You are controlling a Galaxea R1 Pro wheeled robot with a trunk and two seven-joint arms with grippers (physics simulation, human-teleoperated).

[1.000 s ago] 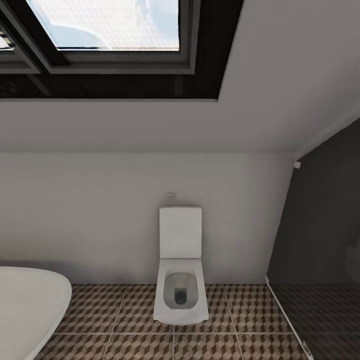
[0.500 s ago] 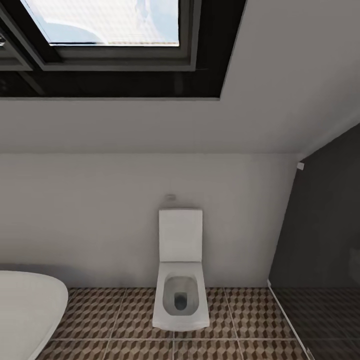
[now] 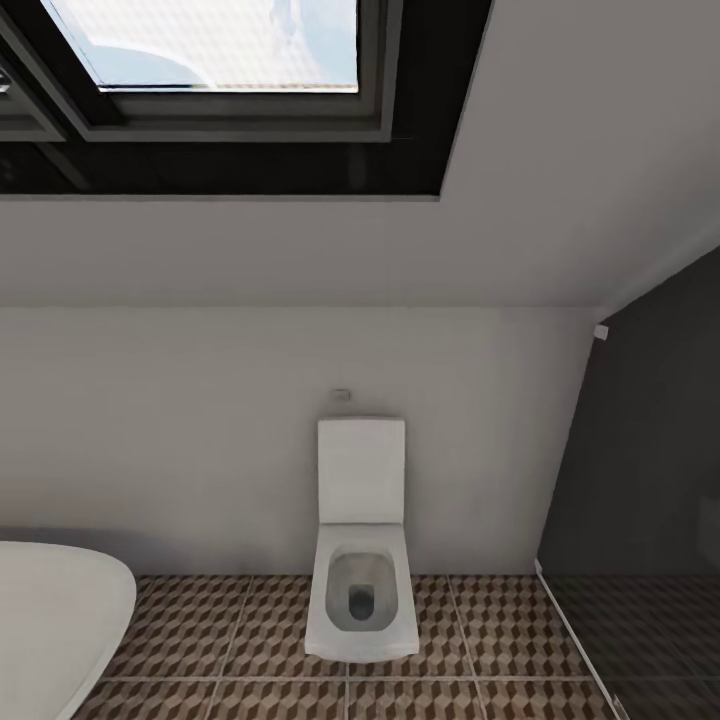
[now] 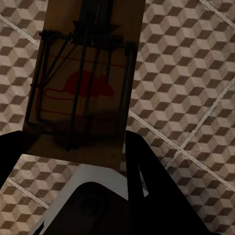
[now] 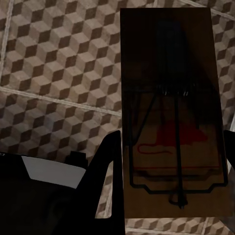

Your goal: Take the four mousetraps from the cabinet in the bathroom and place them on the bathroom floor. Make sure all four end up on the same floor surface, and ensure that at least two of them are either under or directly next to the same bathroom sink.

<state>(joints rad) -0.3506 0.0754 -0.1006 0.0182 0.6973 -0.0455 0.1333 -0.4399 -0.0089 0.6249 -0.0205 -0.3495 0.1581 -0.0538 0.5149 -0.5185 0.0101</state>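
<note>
The left gripper [image 4: 73, 147] pinches a mousetrap [image 4: 81, 83] by its near end, one dark finger [image 4: 147, 171] at each side of the board. The trap's face is toward the left wrist camera: tan wood, dark wire frame and spring, a red mouse outline in the middle. Behind it lies the bathroom floor [image 4: 191, 73], tiles of brown, beige and white cubes with pale grout lines. A white and black rounded part of the robot sits just below the fingers in that picture.

The right gripper [image 5: 169, 196] likewise clamps a second mousetrap [image 5: 171, 107], its fingers [image 5: 105, 166] against the board's long edges near the end with the red mouse. The same cube-patterned floor [image 5: 54, 68] is behind it.

The head view gives the room instead. A square white toilet [image 3: 361, 560] stands against a pale wall [image 3: 180, 430], on the patterned floor [image 3: 230, 640]. The curved white edge of a bathtub [image 3: 50, 620] is at the lower left, a dark glass shower wall [image 3: 640, 470] at the right, and a dark-framed skylight [image 3: 210, 60] in the sloping ceiling above.
</note>
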